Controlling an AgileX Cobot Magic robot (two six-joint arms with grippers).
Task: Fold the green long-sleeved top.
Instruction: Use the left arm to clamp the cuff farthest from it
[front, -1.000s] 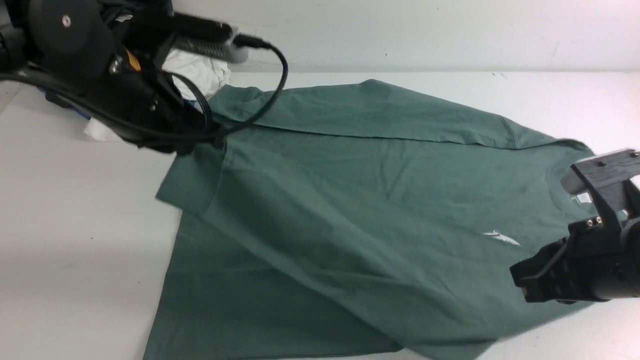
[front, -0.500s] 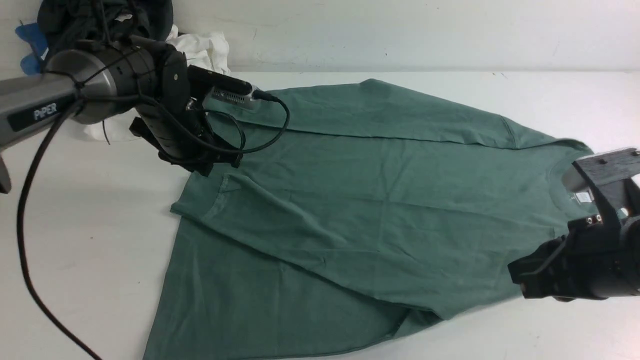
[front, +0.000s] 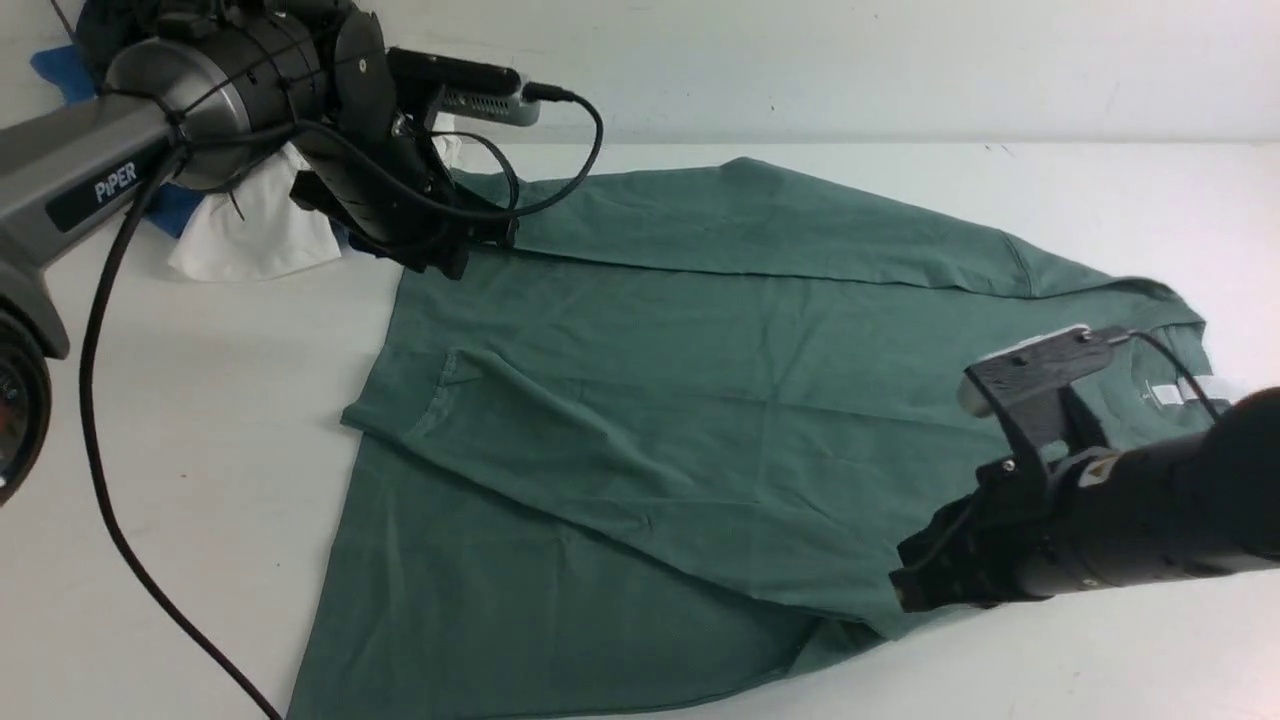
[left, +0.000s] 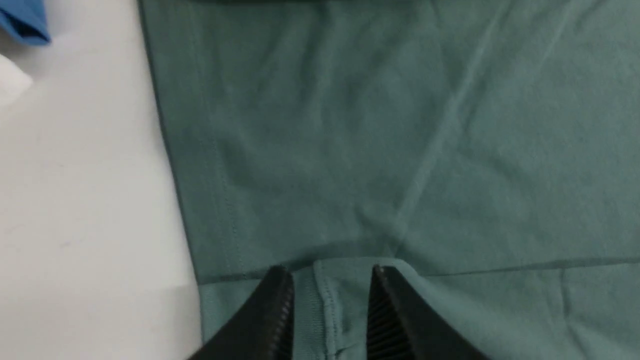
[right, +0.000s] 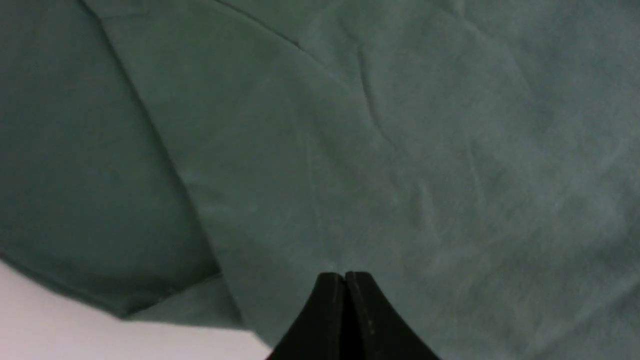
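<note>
At 4 o'clock the right arm hovers, jaws closed and empty, over the green long-sleeved top spread mid-counter. Both sides look folded inward, and the lengthwise folds remain. At 10 o'clock the left arm holds its jaws parted, gripping nothing.

White table: green top, perhaps garments

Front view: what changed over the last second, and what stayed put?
The left gripper opened and dropped the sleeve it had carried across the green shirt, then pulled back toward the shirt's far left corner. The sleeve now lies flat and covers the chest logo. The right gripper, shut throughout, moved inward over the shirt's near right edge. The rest of the shirt stayed put.
</note>
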